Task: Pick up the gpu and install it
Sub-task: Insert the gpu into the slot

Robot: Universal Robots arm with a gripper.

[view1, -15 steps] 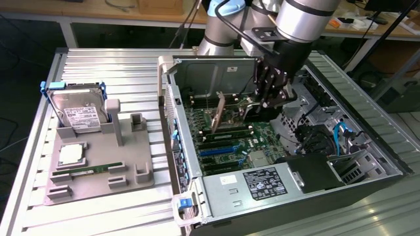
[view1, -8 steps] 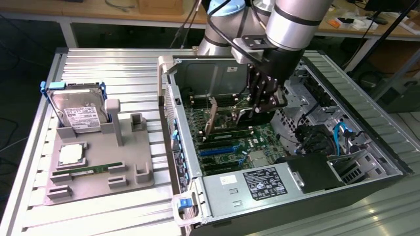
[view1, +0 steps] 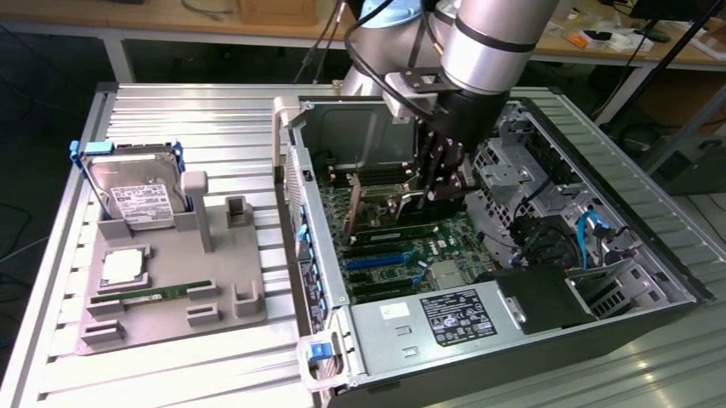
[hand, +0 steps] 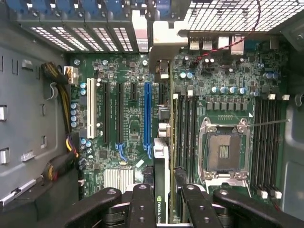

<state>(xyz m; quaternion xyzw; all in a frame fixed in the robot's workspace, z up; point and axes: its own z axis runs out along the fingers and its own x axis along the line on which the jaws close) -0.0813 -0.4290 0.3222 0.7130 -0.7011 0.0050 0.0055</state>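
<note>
Pincer [hand: 164,197] clenched on gpu [hand: 161,164]. Card held edge-on over motherboard [hand: 133,109] slots, inside open case [view1: 340,127]. Card label reads "NVIDIA QUA…". Exterior view: hard drive [view1: 136,200], white label unreadable, on bench [view1: 216,110], 9 o'clock of case.

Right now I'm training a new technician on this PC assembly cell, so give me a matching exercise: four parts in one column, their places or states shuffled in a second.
Parts
1. gpu
2. hard drive
3. RAM stick
4. power supply

Places or states
A. standing low on its long edge in the grey fixture
B. held edge-on by the gripper over the motherboard
C. fixed in a corner of the case, black label showing
D. standing upright in the fixture

Pairs: 1-B, 2-D, 3-A, 4-C
</note>
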